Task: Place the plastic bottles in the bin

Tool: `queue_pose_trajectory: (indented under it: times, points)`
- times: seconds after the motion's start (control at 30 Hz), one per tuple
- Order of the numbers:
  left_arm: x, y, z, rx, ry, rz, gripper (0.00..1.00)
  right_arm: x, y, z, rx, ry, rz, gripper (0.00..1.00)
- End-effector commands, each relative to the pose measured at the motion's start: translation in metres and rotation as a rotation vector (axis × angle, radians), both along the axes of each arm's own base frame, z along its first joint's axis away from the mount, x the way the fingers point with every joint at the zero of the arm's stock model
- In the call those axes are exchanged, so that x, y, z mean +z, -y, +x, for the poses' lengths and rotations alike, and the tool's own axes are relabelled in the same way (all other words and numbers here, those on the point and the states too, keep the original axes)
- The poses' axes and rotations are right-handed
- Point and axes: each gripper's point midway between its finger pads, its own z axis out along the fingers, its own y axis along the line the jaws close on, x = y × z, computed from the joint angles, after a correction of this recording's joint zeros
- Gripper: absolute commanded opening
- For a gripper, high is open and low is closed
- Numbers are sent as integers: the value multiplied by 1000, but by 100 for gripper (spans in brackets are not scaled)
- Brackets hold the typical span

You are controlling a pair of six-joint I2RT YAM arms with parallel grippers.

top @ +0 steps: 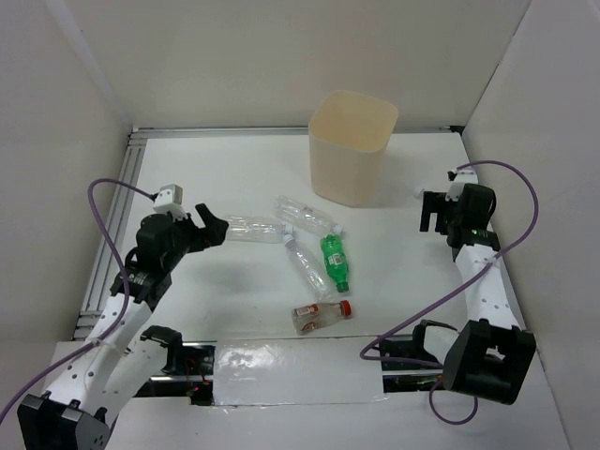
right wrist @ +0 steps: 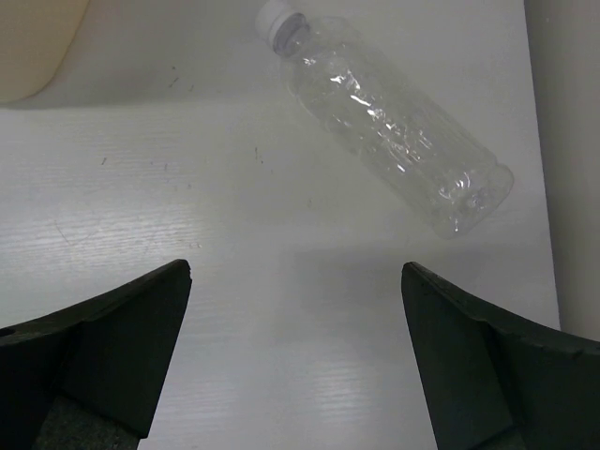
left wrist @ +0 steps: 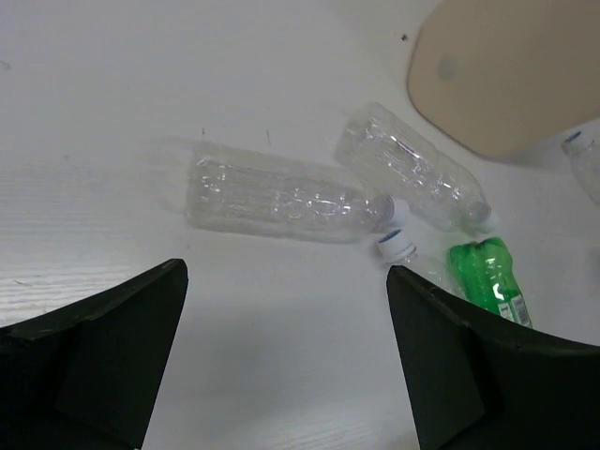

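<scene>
Left gripper sits nearest in its wrist view: dark fingers wide apart, nothing between them, over the table just short of the long clear bottle, which lies on its side straight ahead. Right gripper is likewise spread and empty. The far-right clear bottle lies diagonally ahead of it, close to the side wall, white cap pointing toward the bin. In the top view the bin stands upright at back centre, and the main cluster lies on the table in front of it. Beside the long clear bottle is a second clear bottle. Below that a third clear bottle lies alongside the green bottle. The red-cap bottle lies apart, nearest the arm bases. The far-right clear bottle is mostly hidden under the right gripper from above. Progress: no bottle shows in the bin mouth, though its bottom cannot be read clearly, so probably none placed. I count six bottles on the table, so the whole job is left. Judged step: both arms approaching, neither grasping. The left looks closest to a pick, on the long clear bottle.
</scene>
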Motion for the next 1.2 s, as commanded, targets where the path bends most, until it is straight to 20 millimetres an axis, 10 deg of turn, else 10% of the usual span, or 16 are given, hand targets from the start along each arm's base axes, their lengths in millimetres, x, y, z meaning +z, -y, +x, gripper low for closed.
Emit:
queue_pose_trajectory:
  times: [0.0,0.17,0.27,0.4,0.47,0.5,0.53,0.63,0.77,1.17]
  points:
    - [-3,23,-3,-96,-14,-71,100,34,0,12,56,80,-39,100]
    - [-14,40,-5,-149,-50,-78,98,50,-14,13,242,139,-117,99]
    - [-17,45,-4,-162,-67,-70,88,51,-19,20,331,139,-161,73]
    - [-15,52,-3,-164,-96,-78,39,51,-18,33,409,131,-217,50]
    - [-21,59,-5,-177,-135,-73,49,63,-14,42,431,124,-224,71]
    - [-19,56,-5,-154,-146,-75,62,46,-9,43,445,41,-203,100]
    - [-25,58,-7,-158,-168,-63,83,65,-7,55,450,62,-209,100]
    - [-22,61,-10,-143,-179,-62,100,56,16,76,458,21,-171,100]
    - [-24,68,-15,-155,-188,-56,100,55,35,102,534,-25,-199,100]
    - [-38,68,-27,-168,-214,-53,100,-39,82,123,705,-316,-126,100]
